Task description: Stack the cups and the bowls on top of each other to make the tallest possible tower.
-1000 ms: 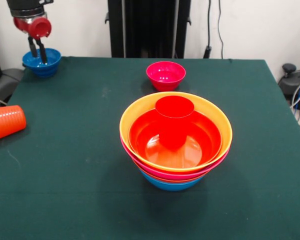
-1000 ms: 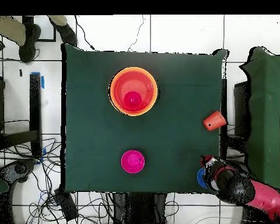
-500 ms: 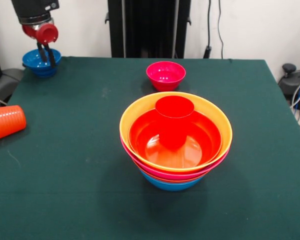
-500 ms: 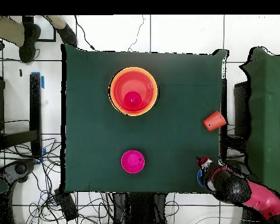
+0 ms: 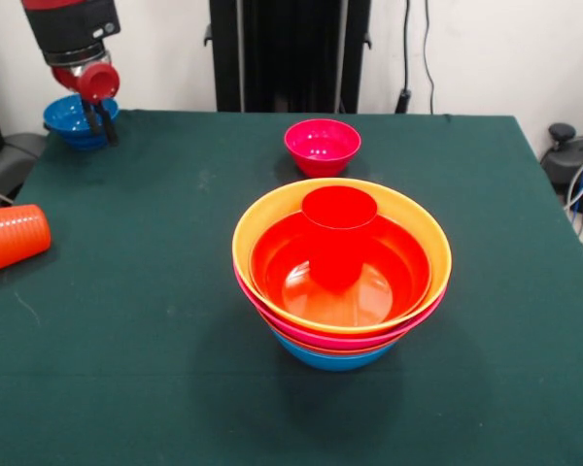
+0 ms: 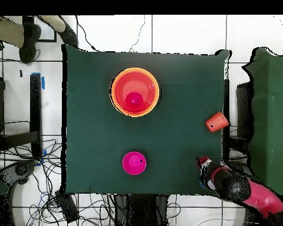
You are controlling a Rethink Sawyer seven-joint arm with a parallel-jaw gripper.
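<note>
Green table [image 5: 126, 320] carries the tower [image 5: 341, 282] near centre: nested bowls on a blue base, smooth red cup [image 5: 339, 218] upright inside. Small magenta bowl [image 5: 322, 146] sits apart behind it. Ribbed orange cup [image 5: 10, 238] lies on its side at the table edge. Gripper [image 5: 99, 124] hovers open at the small blue bowl [image 5: 70, 118] at the far corner, which is still on the table.
</note>
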